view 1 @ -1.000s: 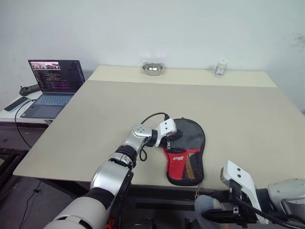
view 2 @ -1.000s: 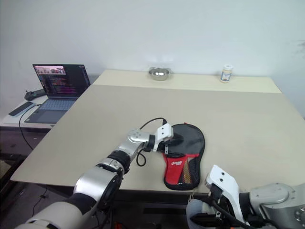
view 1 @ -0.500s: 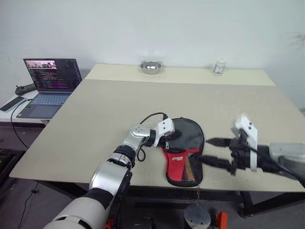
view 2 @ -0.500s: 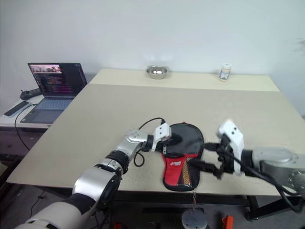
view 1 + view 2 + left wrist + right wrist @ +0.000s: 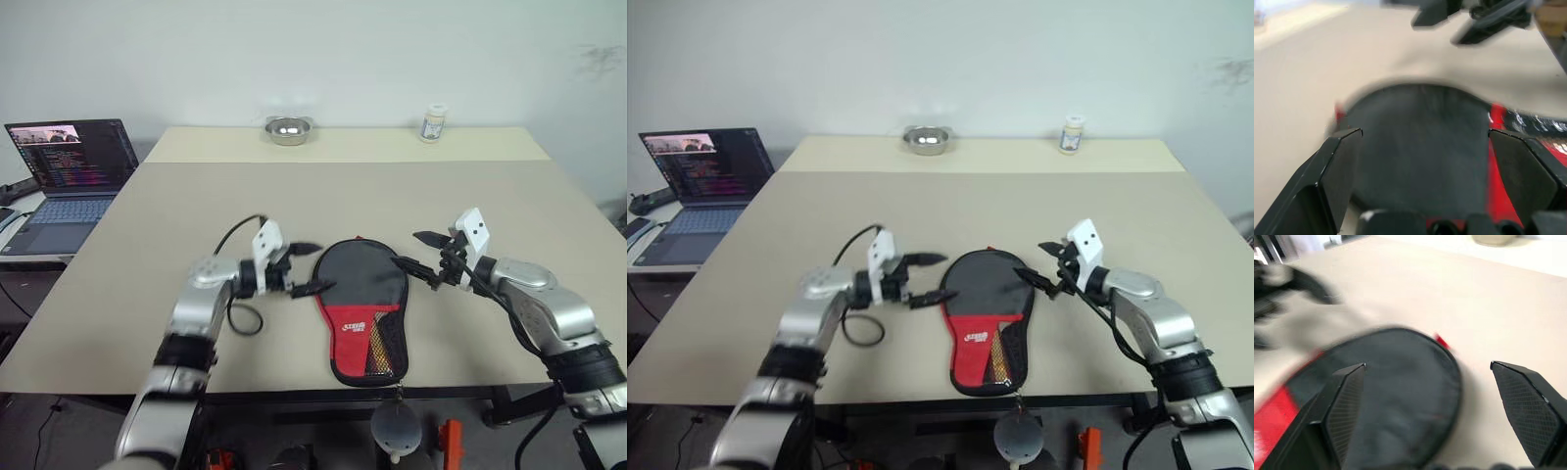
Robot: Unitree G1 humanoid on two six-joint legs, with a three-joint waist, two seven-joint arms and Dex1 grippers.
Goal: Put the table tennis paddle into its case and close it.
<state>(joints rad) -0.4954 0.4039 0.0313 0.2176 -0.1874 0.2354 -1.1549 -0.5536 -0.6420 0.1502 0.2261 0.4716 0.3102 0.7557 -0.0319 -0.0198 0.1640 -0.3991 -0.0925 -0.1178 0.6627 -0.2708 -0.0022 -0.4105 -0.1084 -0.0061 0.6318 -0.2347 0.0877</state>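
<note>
Right now the left gripper [image 5: 305, 268] hangs just above the table [image 5: 196, 206] with its two black fingers spread wide apart, holding nothing, its tips pointing at the left edge of the case [image 5: 361, 305]. Across from it the right gripper [image 5: 418, 253] mirrors that pose, fingers likewise splayed and empty, aimed at the case's upper right edge. Between the two lies the case, flat on the tabletop near the front edge, its round black part toward the far side and its red lower part with white lettering toward the robot. I cannot see the paddle itself; whether it is inside the case I cannot tell. Farther out, a small metal bowl [image 5: 287, 129] and a little white jar [image 5: 432, 123] stand at the table's far edge, well apart. An open laptop [image 5: 61, 176] sits on a side table off to the left.
</note>
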